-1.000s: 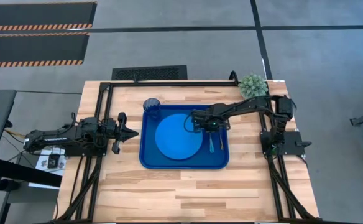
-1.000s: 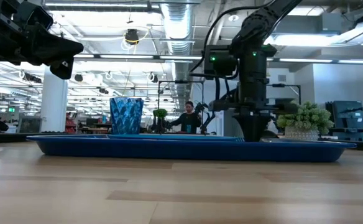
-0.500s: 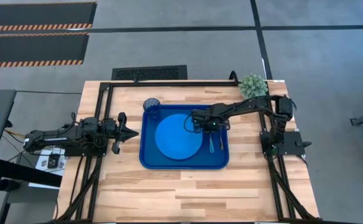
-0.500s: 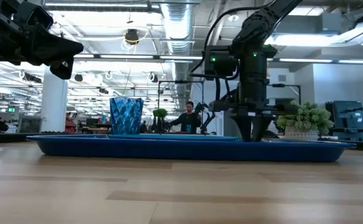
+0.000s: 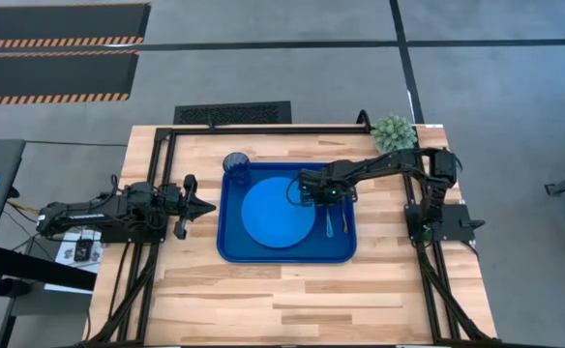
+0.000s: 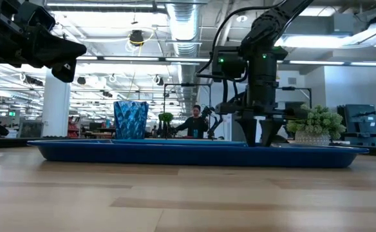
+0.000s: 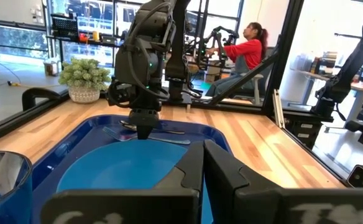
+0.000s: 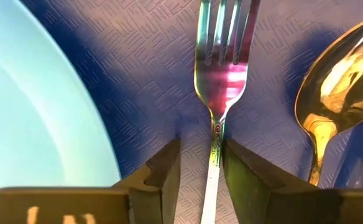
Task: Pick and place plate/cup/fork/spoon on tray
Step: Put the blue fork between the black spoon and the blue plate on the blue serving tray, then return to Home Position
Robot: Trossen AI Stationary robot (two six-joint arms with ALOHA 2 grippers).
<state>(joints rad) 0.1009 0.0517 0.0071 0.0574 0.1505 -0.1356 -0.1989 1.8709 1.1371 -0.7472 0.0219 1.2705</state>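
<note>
Your right tool (image 8: 201,163) has spread since before, released, astride shiny fork (image 8: 220,74) w/ spoon (image 8: 330,81) beside, on tray (image 5: 343,249).

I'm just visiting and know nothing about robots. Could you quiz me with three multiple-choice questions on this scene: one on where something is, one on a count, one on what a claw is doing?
1. Where is the cup?
A. in a far corner of the tray, on the left arm's side
B. on the plate
C. on the bare table

2. How many utensils lie on the tray beside the plate?
A. none
B. two
C. four

3. How does the right claw stand?
A. shut on the cup
B. lifting the plate
C. open, fingers either side of the fork handle

Answers: 1 A, the high view shows it in that corner. 2 B, the fork and the spoon lie side by side. 3 C, the right wrist view shows gaps beside the handle.
</note>
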